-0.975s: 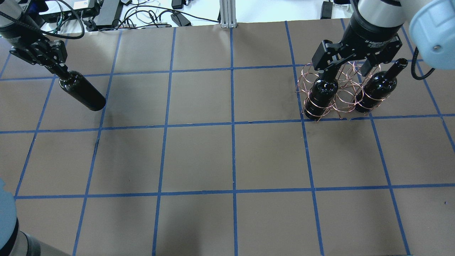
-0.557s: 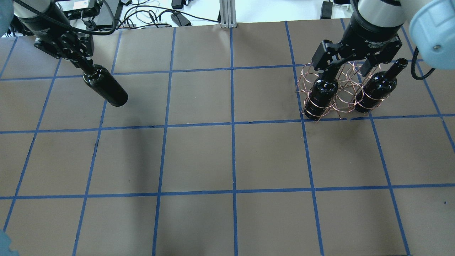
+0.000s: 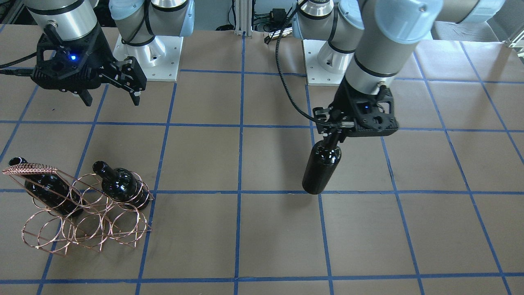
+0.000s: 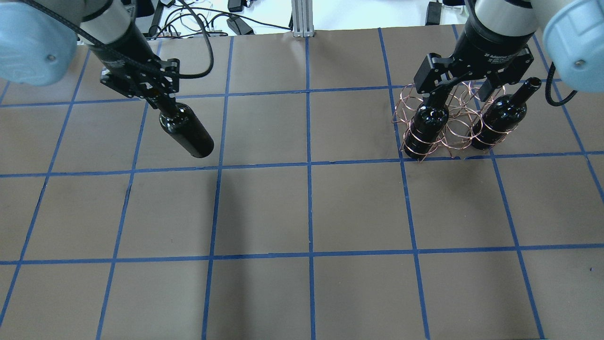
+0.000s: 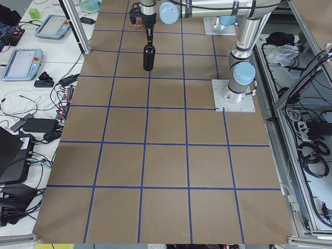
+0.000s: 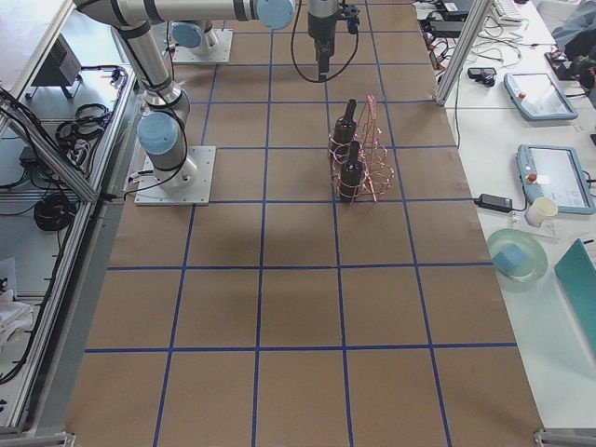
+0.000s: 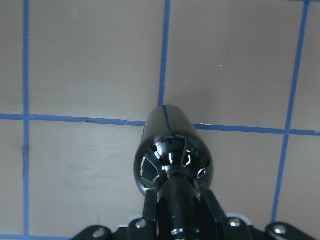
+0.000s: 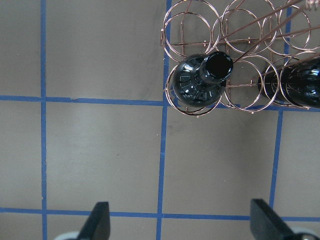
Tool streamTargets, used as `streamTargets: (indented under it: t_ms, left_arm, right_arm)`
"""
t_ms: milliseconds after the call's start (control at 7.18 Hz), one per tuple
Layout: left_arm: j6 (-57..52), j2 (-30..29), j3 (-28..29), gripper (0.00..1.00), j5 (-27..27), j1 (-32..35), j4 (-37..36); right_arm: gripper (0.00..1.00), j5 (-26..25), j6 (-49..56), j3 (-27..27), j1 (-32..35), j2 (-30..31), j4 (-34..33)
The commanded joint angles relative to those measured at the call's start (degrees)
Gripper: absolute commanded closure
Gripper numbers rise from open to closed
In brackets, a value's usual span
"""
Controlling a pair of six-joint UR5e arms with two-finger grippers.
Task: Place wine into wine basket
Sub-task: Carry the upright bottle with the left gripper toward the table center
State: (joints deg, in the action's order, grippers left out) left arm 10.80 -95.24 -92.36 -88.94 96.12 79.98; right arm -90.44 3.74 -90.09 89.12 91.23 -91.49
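Observation:
My left gripper (image 4: 163,100) is shut on the neck of a glossy black wine bottle (image 4: 187,133), which hangs upright above the table's left half. It also shows in the front view (image 3: 321,170) and the left wrist view (image 7: 172,157). The copper wire wine basket (image 4: 454,123) stands at the back right and holds two look-alike bottles, one (image 4: 427,123) in its left end ring and one (image 4: 502,115) in its right end. Its middle rings are empty. My right gripper (image 4: 461,92) is open and empty above the basket, and its wrist view shows the basket (image 8: 240,52) ahead.
Cables and power bricks (image 4: 188,19) lie beyond the far table edge beside an aluminium post (image 4: 302,19). The two arm bases (image 3: 147,53) stand at the robot's side. Brown table with blue tape grid (image 4: 309,208) stretches between bottle and basket.
My left arm has carried the bottle to the right, from the table's far left toward the middle. The right arm, basket and its two bottles have not moved.

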Motion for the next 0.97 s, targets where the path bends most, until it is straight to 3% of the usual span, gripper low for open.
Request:
streamTargets:
  t_ms: [0,418,835]
  left_arm:
    - [6.5,1.6,-4.2,1.00,0.1,8.5,-2.6]
    - [11.7,2.8,-8.6,1.00,0.3,16.3,-2.6]
    - [13.2,3.1,-10.1,1.00,0.2,19.5,-2.4]
  right_arm:
    - [0.00,0.0,0.0,0.0,0.0,0.0,0.0]
    - [0.00,0.0,0.0,0.0,0.0,0.0,0.0]
    - [0.00,0.0,0.0,0.0,0.0,0.0,0.0]
